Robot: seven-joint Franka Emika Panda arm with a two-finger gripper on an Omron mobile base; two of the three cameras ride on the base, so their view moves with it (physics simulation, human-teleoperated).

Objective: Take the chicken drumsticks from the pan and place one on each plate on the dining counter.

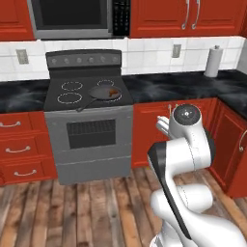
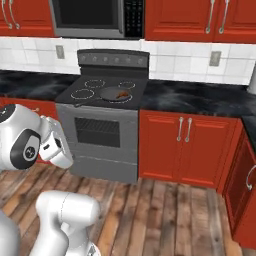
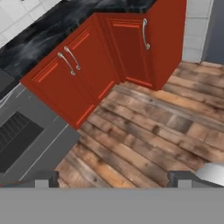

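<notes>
Your gripper hangs over the plank floor, tips spread wide with nothing between them, so you haven't started. Both chicken drumsticks seem to sit together in the pan on the stove, though they're too small to separate; all picking and placing is left. Black marble surface flanks the stove, red cabinets beneath, microwave above

Even, bright rendered light, soft low-resolution blur throughout, scarcely any shadows or glare
</notes>
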